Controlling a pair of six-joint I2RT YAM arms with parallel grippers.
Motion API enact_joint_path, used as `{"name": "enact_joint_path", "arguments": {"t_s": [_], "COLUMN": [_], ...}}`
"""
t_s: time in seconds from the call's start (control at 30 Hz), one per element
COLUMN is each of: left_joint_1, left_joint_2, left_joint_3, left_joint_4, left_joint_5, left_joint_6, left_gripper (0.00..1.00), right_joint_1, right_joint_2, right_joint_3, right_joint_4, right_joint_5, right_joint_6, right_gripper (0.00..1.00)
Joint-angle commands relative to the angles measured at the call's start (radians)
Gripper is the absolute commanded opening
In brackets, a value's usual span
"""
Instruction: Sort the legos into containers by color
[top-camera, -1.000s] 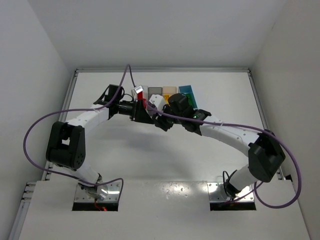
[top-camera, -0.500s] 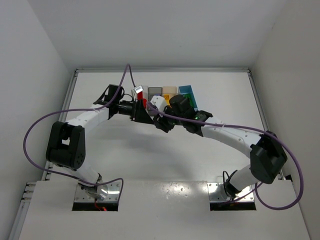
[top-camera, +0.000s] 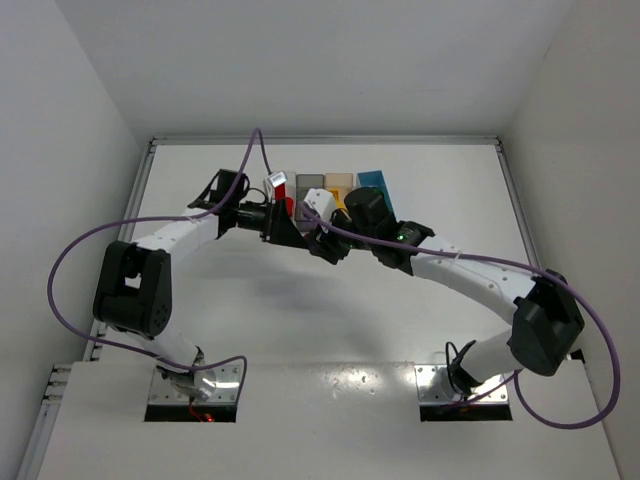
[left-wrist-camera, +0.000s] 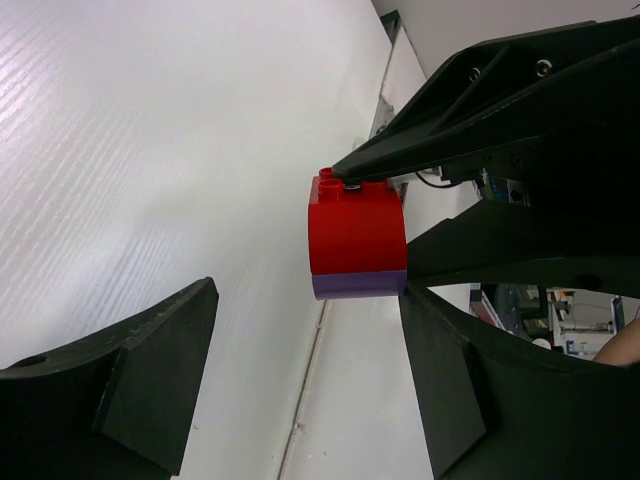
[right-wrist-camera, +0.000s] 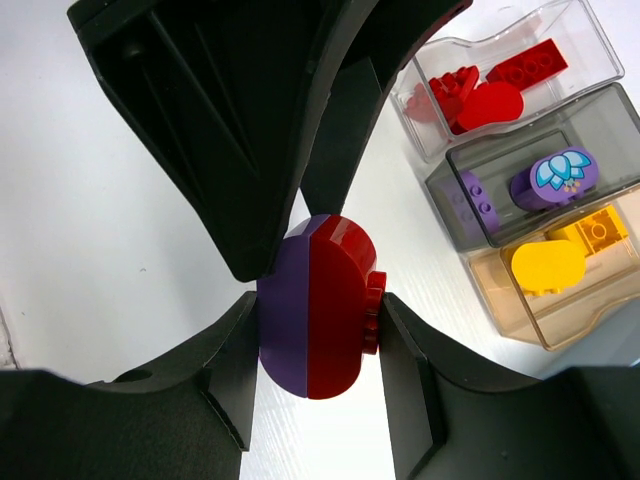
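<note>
My right gripper (right-wrist-camera: 318, 312) is shut on a red half-round brick stuck to a purple one (right-wrist-camera: 320, 300), held above the table; in the top view it (top-camera: 325, 243) is just in front of the bins. My left gripper (left-wrist-camera: 305, 305) is open, its fingers (left-wrist-camera: 150, 370) spread wide on either side of the same joined pair (left-wrist-camera: 357, 235), the purple edge close to one of its fingers. The clear bin (right-wrist-camera: 590, 35) holds red bricks, the smoky grey bin (right-wrist-camera: 610, 110) holds purple ones, and the tan bin (right-wrist-camera: 520, 310) holds yellow ones.
The four bins stand in a row at the back middle of the table, with the light blue bin (top-camera: 371, 179) at the right end. Both arms meet just in front of them. Purple cables loop over each arm.
My right wrist has shifted slightly to the right and back. The grip on the joined pair and the left gripper look the same.
</note>
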Motion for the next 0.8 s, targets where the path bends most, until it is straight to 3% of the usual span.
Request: {"name": "enact_joint_path", "arguments": {"t_s": [0.0, 0.23, 0.6, 0.77], "left_joint_1": [0.010, 0.010, 0.010, 0.001], "left_joint_2": [0.005, 0.005, 0.005, 0.005], "left_joint_3": [0.039, 0.039, 0.039, 0.039], "left_joint_4": [0.033, 0.033, 0.051, 0.070], "left_joint_5": [0.022, 0.031, 0.071, 0.080], "left_joint_6": [0.026, 0.026, 0.007, -0.004], "left_gripper": [0.79, 0.77, 0.58, 0.57], "right_joint_1": [0.006, 0.006, 0.006, 0.015], "right_joint_2": [-0.034, -0.034, 0.005, 0.023], "right_joint_3": [0.001, 0.001, 0.019, 0.037], "right_joint_4": [0.057, 0.057, 0.075, 0.086], "right_joint_5": [-0.023, -0.044, -0.054, -0.054], "right_joint_6": [0.011, 0.011, 0.021, 0.030], "right_gripper": [0.15, 0.15, 0.15, 0.15]}}
